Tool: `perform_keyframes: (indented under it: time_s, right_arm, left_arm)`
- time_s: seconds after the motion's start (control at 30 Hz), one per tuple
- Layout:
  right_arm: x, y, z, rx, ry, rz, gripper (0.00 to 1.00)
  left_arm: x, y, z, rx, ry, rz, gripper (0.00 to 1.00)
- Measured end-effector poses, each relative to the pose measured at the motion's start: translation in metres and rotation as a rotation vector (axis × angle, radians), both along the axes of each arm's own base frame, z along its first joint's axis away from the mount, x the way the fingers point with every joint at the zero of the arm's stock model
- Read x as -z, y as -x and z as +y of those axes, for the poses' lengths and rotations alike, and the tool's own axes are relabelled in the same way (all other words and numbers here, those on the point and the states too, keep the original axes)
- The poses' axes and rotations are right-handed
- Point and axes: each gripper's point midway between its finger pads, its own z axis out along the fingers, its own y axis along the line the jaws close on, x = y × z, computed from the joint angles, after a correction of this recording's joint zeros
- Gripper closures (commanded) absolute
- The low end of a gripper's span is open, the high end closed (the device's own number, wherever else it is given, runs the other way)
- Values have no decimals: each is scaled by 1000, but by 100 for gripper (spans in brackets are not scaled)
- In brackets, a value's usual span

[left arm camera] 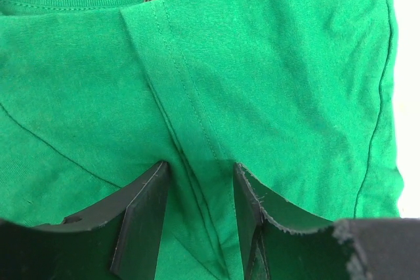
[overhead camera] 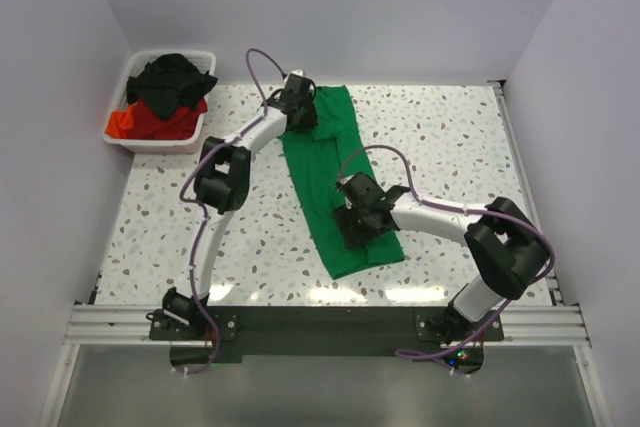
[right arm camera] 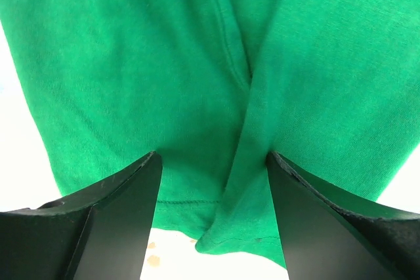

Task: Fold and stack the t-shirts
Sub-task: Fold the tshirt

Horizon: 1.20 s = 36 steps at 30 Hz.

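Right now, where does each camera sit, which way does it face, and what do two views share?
Top external: above and behind the bases, facing down on the table; left arm and right arm show.
Left wrist: on the left arm, facing the green t-shirt at its collar; left fingers at the bottom.
Right wrist: on the right arm, facing the shirt's hem; right fingers at the bottom.
Shared: all three show the green t-shirt.

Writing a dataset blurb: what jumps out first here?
A bright green shirt, folded into a long strip, lies in the middle of the table. The left gripper sits open over its collar end, the right gripper open over its hem end. Far left, a white bin holds a black shirt and a red shirt.
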Motion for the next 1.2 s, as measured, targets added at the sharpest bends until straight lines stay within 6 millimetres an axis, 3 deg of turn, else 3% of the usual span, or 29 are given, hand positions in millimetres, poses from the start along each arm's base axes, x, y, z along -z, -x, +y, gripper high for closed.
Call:
perform_keyframes:
  time_s: [0.33,0.57,0.7,0.83,0.93,1.07,1.2]
  right_arm:
    - [-1,18,43,18,-42,-7,32]
    - [-2,36,102,-45,-79,-31,33]
    - [-3,48,124,-90,-86,-46,33]
    - [-4,52,123,-94,-76,-55,32]
    - [-9,53,117,-88,-60,-56,33]
    - [-31,50,105,-75,-48,-96,32]
    - [-75,35,103,-40,-84,-201,31]
  left_arm:
    - [0,-9,-17,176,-14,-63,49]
    - [-1,-10,-23,266,-39,-88,48]
    - [-1,-10,-25,287,-41,-92,48]
    - [-2,-8,-24,292,-44,-105,48]
    - [-6,5,-17,293,-54,-86,48]
    - [-34,9,-10,276,-66,-120,49]
    - [-94,14,-3,253,-60,-210,49]
